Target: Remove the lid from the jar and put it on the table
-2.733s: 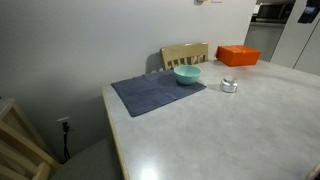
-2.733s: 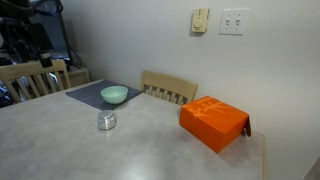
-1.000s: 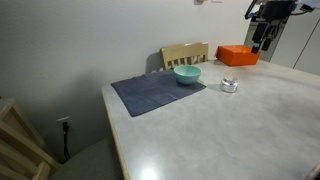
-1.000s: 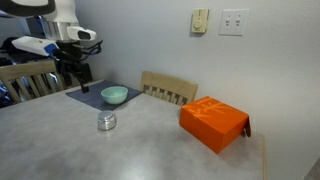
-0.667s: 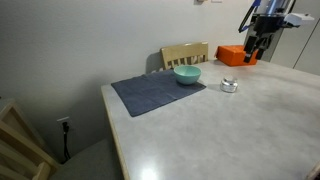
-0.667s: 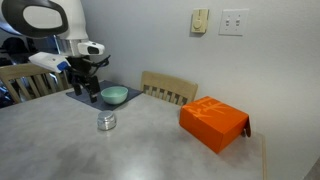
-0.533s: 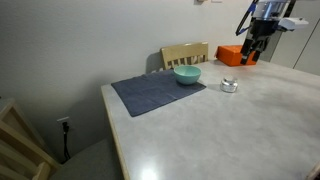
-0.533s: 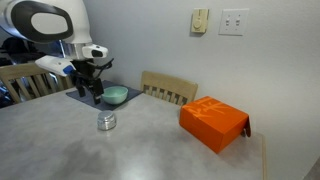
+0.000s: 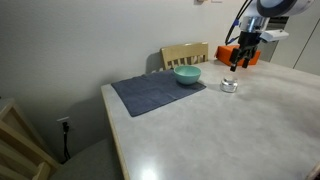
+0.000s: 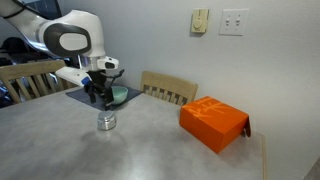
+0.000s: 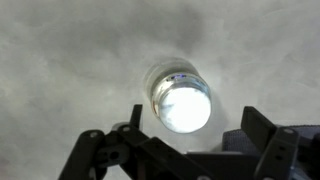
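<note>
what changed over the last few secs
The arm swung into view and carried the gripper across toward the jar. It now hangs just above the jar with its jaws open, holding nothing. The jar has not moved and its lid is on as before. The teal bowl, the cloth mat and the orange box stayed where they were.

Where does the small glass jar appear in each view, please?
In an exterior view: the jar is right of centre, just right of the teal bowl.
In an exterior view: the jar is left of centre, in front of the bowl.
Wrist view: the jar is central, seen from above.
Shared landmark: the bowl, in both exterior views only.
</note>
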Motion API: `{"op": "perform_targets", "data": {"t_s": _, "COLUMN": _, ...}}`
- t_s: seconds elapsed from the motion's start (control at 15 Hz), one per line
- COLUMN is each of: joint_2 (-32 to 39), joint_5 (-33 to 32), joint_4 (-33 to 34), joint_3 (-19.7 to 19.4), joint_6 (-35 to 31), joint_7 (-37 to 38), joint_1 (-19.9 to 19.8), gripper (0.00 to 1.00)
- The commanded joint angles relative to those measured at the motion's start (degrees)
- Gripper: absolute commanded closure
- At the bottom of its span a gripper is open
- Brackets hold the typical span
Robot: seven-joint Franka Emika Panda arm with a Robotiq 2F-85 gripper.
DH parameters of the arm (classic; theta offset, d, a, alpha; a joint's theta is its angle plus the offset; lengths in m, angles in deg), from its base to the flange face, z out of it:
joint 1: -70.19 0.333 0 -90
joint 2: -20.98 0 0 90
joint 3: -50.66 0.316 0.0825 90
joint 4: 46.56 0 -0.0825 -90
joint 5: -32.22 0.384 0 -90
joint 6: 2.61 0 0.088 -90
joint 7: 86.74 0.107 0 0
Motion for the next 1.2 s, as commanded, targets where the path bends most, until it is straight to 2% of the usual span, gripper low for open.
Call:
{"op": "perform_targets", "data": {"t_s": 0.0, "joint_2": 5.92, "joint_5": -1.95, "joint_4": 5.80, "joint_3": -0.31, "joint_6": 2.11, "joint_7": 2.40, "joint_1": 0.14, "gripper": 0.00}}
{"op": "perform_targets", "data": {"t_s": 0.47, "joint_2": 12.09, "joint_5": -4.26, "joint_4": 11.86, "joint_3": -0.74, "joint_6": 3.43, "joint_7": 5.46, "joint_1": 1.31, "gripper": 0.00}}
{"op": "perform_targets", "data": {"t_s": 0.87, "joint_2": 11.75, "joint_5": -5.16, "joint_4": 11.29, "joint_3": -1.40, "joint_6": 5.49, "joint_7": 11.18, "joint_1": 3.01, "gripper": 0.01}}
{"op": "perform_targets", "data": {"t_s": 0.93, "joint_2": 11.60, "joint_5": -5.01, "joint_4": 11.14, "joint_3": -1.32, "joint_6": 5.64, "joint_7": 11.62, "joint_1": 3.08, "gripper": 0.26}}
{"op": "perform_targets", "data": {"t_s": 1.0, "joint_2": 11.49, "joint_5": -4.84, "joint_4": 11.09, "joint_3": -1.20, "joint_6": 6.10, "joint_7": 11.90, "joint_1": 3.12, "gripper": 0.26}}
{"op": "perform_targets", "data": {"t_s": 1.13, "joint_2": 11.17, "joint_5": -4.55, "joint_4": 10.94, "joint_3": -1.00, "joint_6": 6.55, "joint_7": 12.03, "joint_1": 3.01, "gripper": 0.38}}
